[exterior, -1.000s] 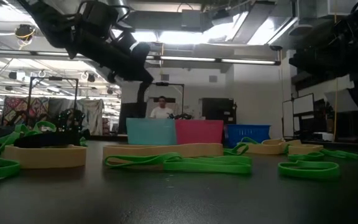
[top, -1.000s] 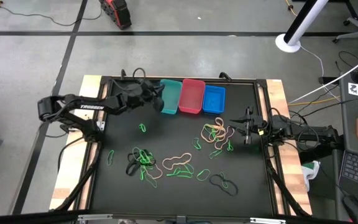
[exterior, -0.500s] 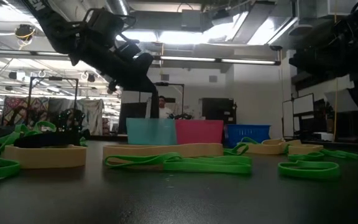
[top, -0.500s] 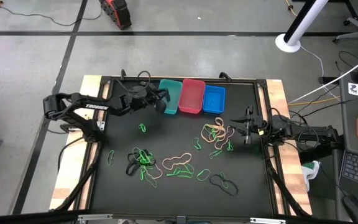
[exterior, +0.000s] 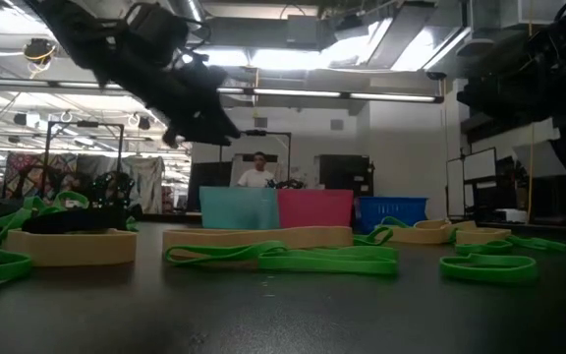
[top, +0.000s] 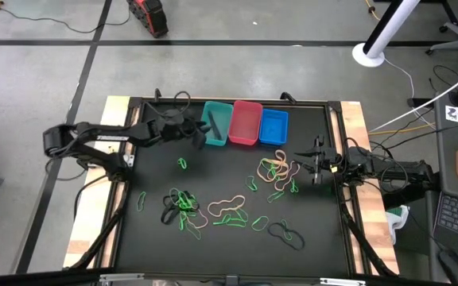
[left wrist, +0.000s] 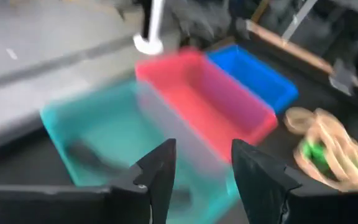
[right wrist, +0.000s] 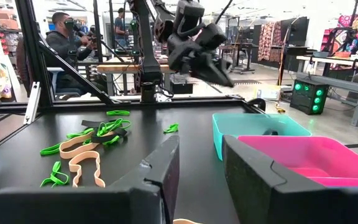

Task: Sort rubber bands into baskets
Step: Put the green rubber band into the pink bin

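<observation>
Baskets (top: 244,123) side by side, long axes front-back, black band (top: 214,125) lengthwise in teal.

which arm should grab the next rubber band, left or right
Probably the left. The right arm's open gripper is held well above the table near the tan and green rubber bands, while the left gripper, open and empty, is up by the teal basket.

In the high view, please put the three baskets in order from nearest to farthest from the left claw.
1. The teal basket: directly beside the left claw, first in the row.
2. The red basket: the middle one.
3. The blue basket: the end of the row nearest the waiting right claw.
</observation>
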Robot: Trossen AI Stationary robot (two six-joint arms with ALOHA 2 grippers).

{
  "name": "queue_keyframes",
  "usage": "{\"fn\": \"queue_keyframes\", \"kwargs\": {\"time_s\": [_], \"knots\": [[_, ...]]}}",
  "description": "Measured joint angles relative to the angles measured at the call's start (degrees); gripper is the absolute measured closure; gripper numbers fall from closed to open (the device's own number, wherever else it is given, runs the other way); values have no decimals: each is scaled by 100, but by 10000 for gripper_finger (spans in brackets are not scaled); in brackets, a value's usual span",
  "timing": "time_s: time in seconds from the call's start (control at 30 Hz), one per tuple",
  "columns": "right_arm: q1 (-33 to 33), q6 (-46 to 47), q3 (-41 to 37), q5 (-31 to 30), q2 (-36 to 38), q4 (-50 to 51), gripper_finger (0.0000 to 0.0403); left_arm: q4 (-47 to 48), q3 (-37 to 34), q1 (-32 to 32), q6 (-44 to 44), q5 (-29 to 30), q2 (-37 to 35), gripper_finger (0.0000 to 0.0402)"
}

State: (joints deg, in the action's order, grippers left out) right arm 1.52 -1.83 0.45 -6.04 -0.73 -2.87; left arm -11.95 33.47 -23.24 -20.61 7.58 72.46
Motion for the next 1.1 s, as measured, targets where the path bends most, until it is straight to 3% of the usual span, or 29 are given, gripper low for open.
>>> {"fn": "queue_keyframes", "kwargs": {"time_s": [0.2, 0.4, 0.77, 1.1], "knots": [[0, 0, 2, 2, 0, 4, 281, 2655, 0, 165, -554, -602, -768, 261], [1, 0, 1, 2, 1, 7, 281, 4627, -28, 637, -1623, -621, -890, 263], [2, 0, 1, 2, 1, 2, 281, 4532, -33, 1058, -2553, 123, -236, 263], [1, 0, 1, 2, 1, 2, 281, 3992, -35, 1058, -2674, 160, 474, 264]]}}
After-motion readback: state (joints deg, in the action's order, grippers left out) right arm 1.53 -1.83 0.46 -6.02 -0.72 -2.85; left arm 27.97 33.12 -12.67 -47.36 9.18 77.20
